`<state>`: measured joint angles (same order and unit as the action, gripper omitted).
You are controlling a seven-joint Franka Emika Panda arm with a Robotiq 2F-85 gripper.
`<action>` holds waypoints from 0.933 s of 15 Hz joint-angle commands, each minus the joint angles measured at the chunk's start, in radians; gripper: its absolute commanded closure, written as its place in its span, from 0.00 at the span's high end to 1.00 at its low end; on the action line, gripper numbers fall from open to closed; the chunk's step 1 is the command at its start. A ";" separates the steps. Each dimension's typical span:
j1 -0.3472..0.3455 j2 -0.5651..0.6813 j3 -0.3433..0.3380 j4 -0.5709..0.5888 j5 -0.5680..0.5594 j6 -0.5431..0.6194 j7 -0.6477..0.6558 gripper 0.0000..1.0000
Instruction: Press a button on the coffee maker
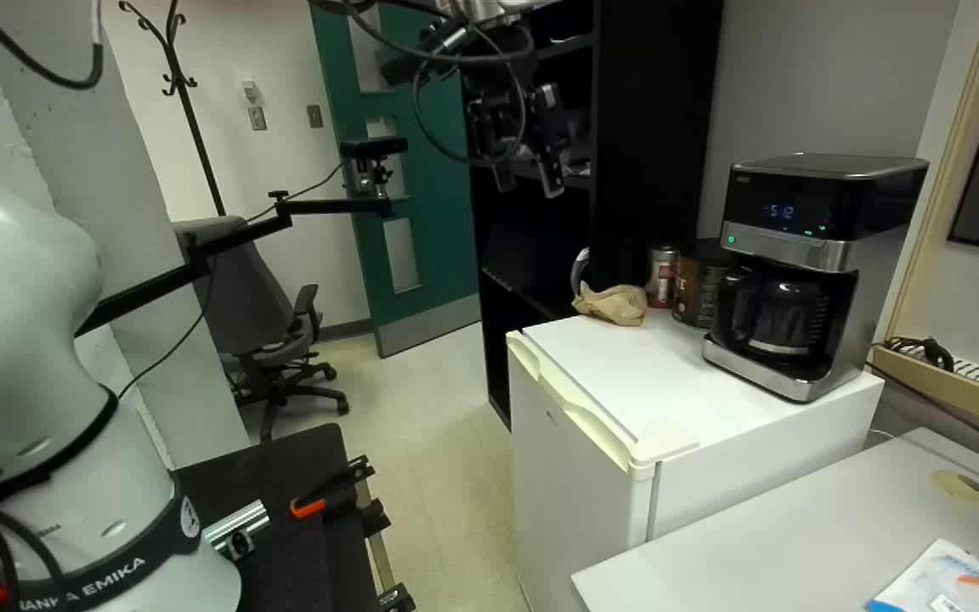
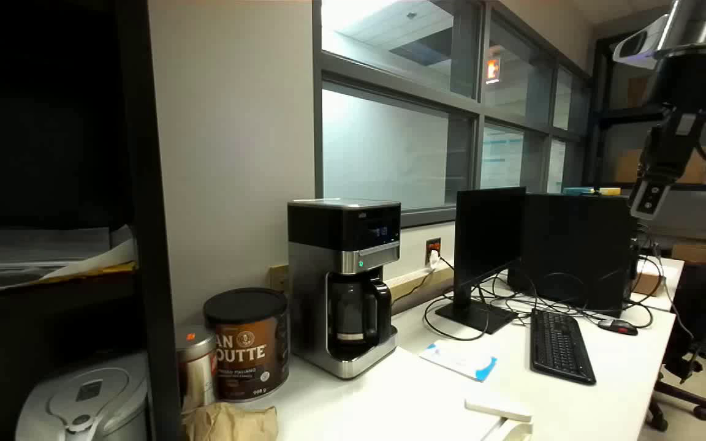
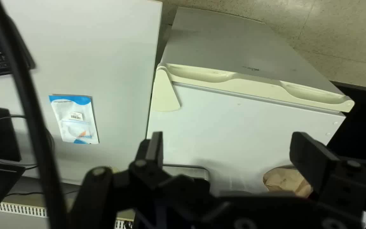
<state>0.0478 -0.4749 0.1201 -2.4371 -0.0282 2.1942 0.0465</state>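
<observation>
- Black cable slants across the wrist view, nearest the lens; steer so that it snags on nothing.
- Your gripper has its fingers spread wide, with nothing held between them. You would do well to draw them together before pressing, so one compact tip does the work.
- Look for the coffee maker on top of the white fridge, just beside the coffee tin.
- You are well apart from the machine in both exterior views, fingers pointing mostly down, so the step in hand looks like the approach.
- Choose your target first. The green light at the end of the silver band is a likely button, but the markings are too small to read; more green spots glow near the lit display.
- Come in from the front, level with the band, and stay above the carafe and its handle.
- Turn the wrist so the tip meets the band squarely; a slanting touch would probably slip.
- Press short and straight, then back off along the same line. A long shove could slide the machine backward.
- Give the paper bag room on your way in.
</observation>
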 commanded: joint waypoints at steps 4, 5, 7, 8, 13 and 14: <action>0.010 0.001 -0.008 0.002 -0.005 -0.003 0.004 1.00; 0.010 0.001 -0.008 0.002 -0.005 -0.003 0.004 1.00; 0.010 0.001 -0.008 0.002 -0.005 -0.003 0.004 1.00; 0.010 0.001 -0.008 0.002 -0.005 -0.003 0.004 1.00; 0.007 0.017 -0.008 0.017 -0.004 0.002 0.010 1.00; 0.004 0.031 -0.008 0.029 -0.009 0.007 0.011 1.00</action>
<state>0.0479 -0.4743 0.1198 -2.4365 -0.0282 2.1942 0.0465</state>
